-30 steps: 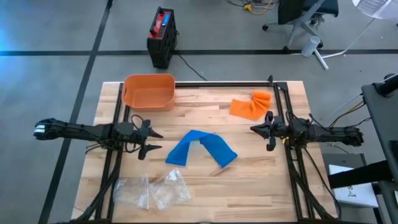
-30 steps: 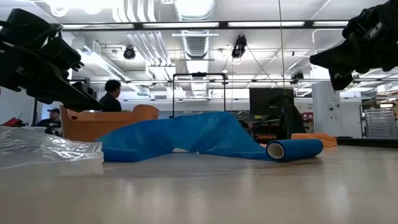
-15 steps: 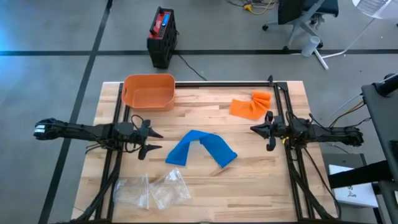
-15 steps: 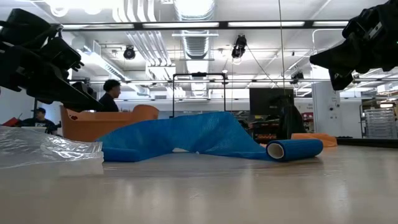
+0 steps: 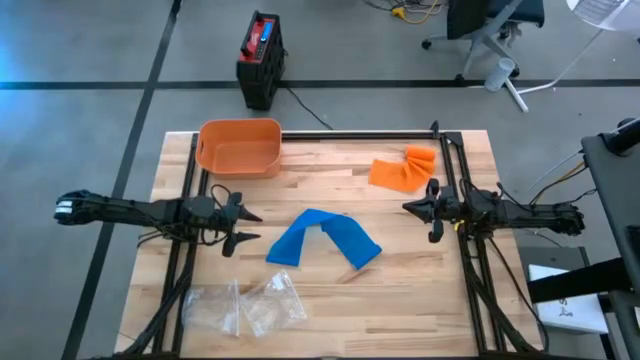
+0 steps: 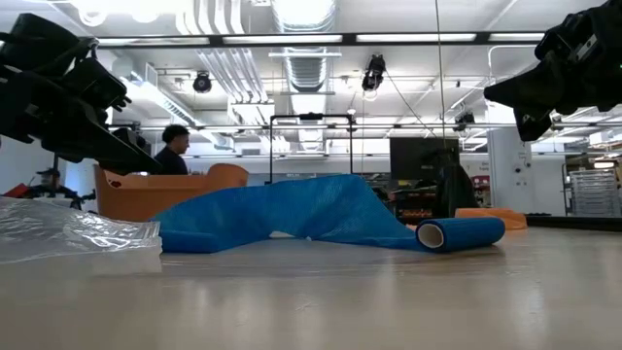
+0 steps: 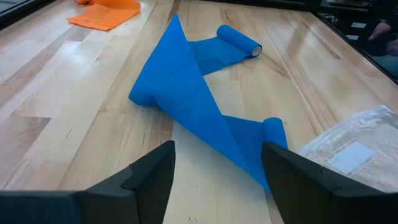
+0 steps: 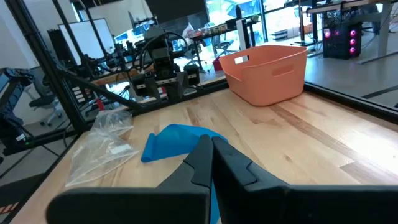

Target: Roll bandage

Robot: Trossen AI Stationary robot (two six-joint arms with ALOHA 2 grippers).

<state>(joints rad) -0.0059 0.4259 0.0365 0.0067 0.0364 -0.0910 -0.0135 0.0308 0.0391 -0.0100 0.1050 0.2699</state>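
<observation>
Wooden table (image 5: 400, 300), pale planks. Orange bin (image 5: 240, 146) at the far left corner, upright. Orange cloth (image 5: 402, 168) lies crumpled near the far right edge. Clear plastic bags (image 5: 245, 306) sit in a loose heap at the near left (contents cannot be made out). Beyond the table: black and red case (image 5: 261, 58) on the floor, office chair (image 5: 495, 30), a person (image 6: 175, 148) in the room behind.

Even, bright light falls from ceiling strips (image 6: 292, 39), which glare white in the low view. The table (image 5: 400, 290) shows soft shadows; its near surface blurs there.
</observation>
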